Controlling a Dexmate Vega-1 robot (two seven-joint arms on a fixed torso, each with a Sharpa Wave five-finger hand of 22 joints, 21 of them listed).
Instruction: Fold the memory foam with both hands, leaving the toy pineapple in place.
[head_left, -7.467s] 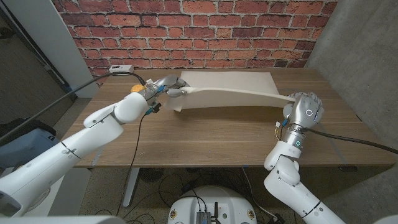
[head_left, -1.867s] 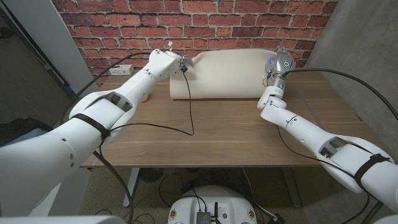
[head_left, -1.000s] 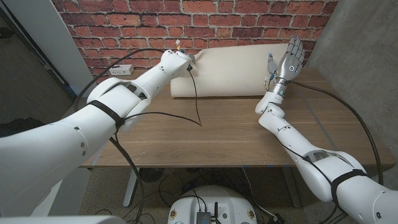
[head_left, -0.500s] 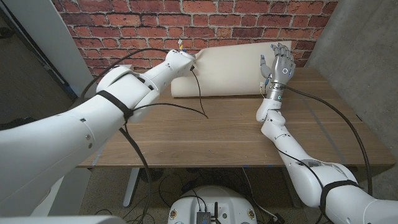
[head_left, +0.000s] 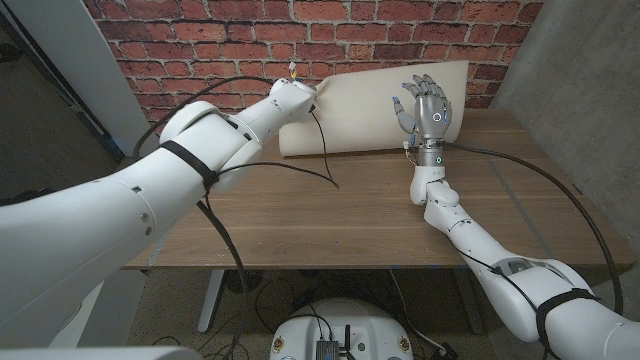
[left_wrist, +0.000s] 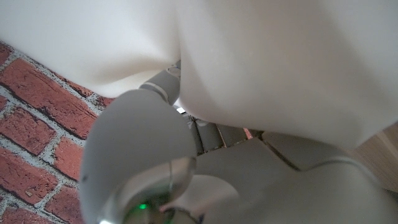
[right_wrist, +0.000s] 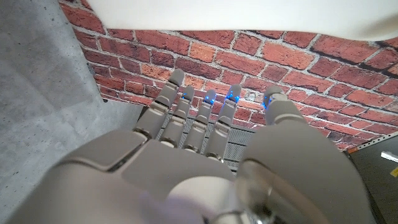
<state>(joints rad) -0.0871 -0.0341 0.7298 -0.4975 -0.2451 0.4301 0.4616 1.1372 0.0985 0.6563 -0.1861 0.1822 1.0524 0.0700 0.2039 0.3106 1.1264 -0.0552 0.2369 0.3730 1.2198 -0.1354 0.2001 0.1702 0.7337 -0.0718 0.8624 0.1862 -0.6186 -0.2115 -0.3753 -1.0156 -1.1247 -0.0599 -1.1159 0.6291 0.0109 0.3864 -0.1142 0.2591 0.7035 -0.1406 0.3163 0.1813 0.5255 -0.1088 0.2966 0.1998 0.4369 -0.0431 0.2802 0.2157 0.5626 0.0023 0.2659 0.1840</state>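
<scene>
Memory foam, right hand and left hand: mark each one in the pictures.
memory foam (head_left: 355, 110), head view, middle of its front face.
right hand (head_left: 427, 110), head view, back of the hand.
left hand (head_left: 293, 97), head view, back of the hand against the foam.

A red brick wall (head_left: 200, 40) backs the wooden table (head_left: 330, 215) — grey concrete wall (head_left: 575, 60) at right.

The left arm reaches toward 12 o'clock, its left hand (head_left: 297, 97) pressed against something, its grip hidden. The right arm stands raised at 1 o'clock, right hand (head_left: 426, 106) upright, empty, fingers (right_wrist: 198, 121) spread.
</scene>
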